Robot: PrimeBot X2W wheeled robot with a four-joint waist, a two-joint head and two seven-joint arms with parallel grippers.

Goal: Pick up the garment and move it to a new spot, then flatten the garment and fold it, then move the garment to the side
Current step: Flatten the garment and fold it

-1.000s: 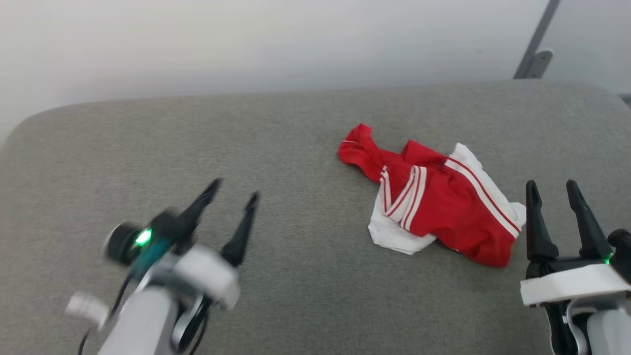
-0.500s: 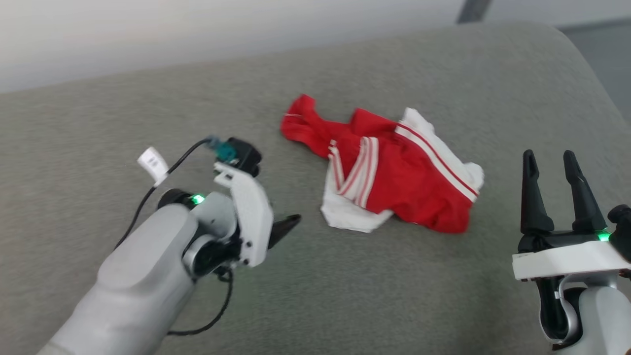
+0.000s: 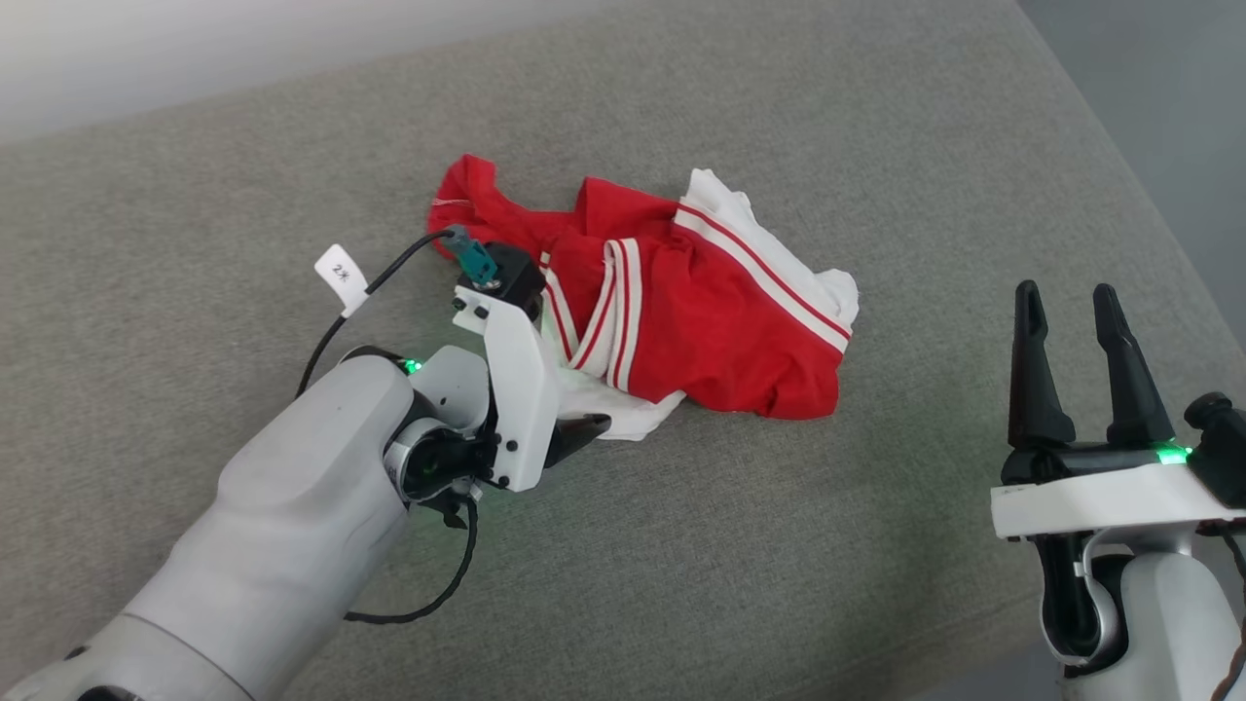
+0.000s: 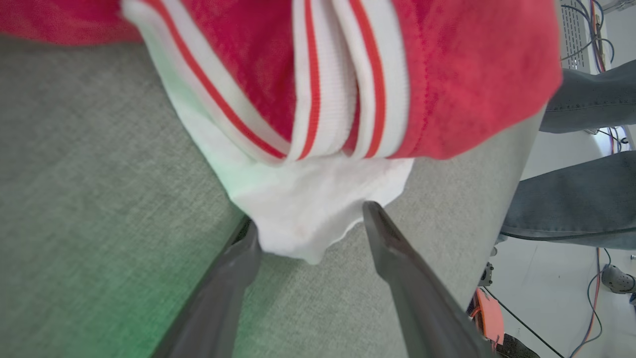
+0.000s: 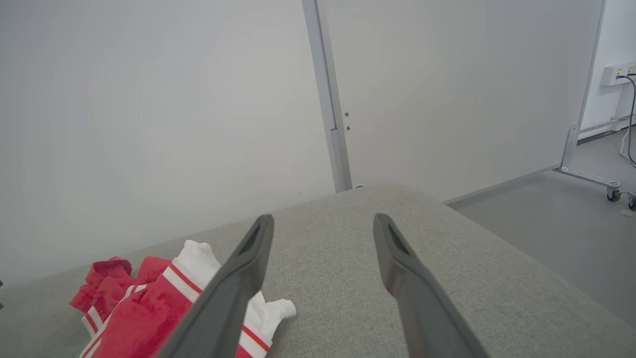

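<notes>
- The left gripper [image 4: 310, 219] is fully open and holds nothing. Its fingers [image 4: 223, 298] lie low over the grey padded surface [image 3: 779, 545].
- The white corner of the garment [image 3: 711, 331] sits between those fingers. The fabric meets the tip of one finger, and the other finger stands just clear of it.
- A black cable [image 3: 380, 282] with a paper tag [image 3: 341, 276] runs off the left wrist.
- The garment lies crumpled on the padded surface, nearer the far edge than the near edge. The red body is bunched, with striped trim and white sleeve ends exposed.
- The right gripper [image 3: 1064, 289] is also fully open and empty. It sits at the right edge of the surface, well apart from the garment, fingers pointing toward the far edge.
- A person's legs [image 4: 571, 214] in jeans stand beyond the surface edge.
- A white wall panel [image 5: 149, 124] stands behind the far edge.
</notes>
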